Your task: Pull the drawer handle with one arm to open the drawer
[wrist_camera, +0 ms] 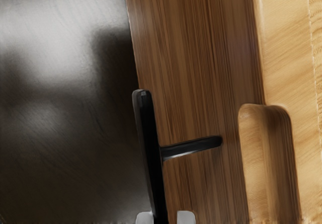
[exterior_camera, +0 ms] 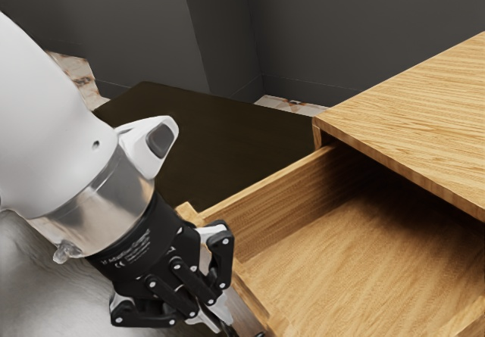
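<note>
The wooden drawer (exterior_camera: 282, 201) stands pulled well out of the cabinet (exterior_camera: 424, 117), its inside bare. My gripper (exterior_camera: 221, 323) is low at the drawer's front end, at the exterior view's lower left. In the wrist view the black bar handle (wrist_camera: 150, 158) runs along the drawer front (wrist_camera: 201, 73), joined to it by a short black post (wrist_camera: 193, 146). My gripper (wrist_camera: 164, 217) has its white fingertips (wrist_camera: 144, 217) close on either side of the bar, not shut on it.
A dark tabletop (exterior_camera: 220, 136) lies behind the drawer. A glossy grey surface (exterior_camera: 30, 284) lies under the arm. The cabinet's top overhangs the drawer's back part. Grey walls close the room behind.
</note>
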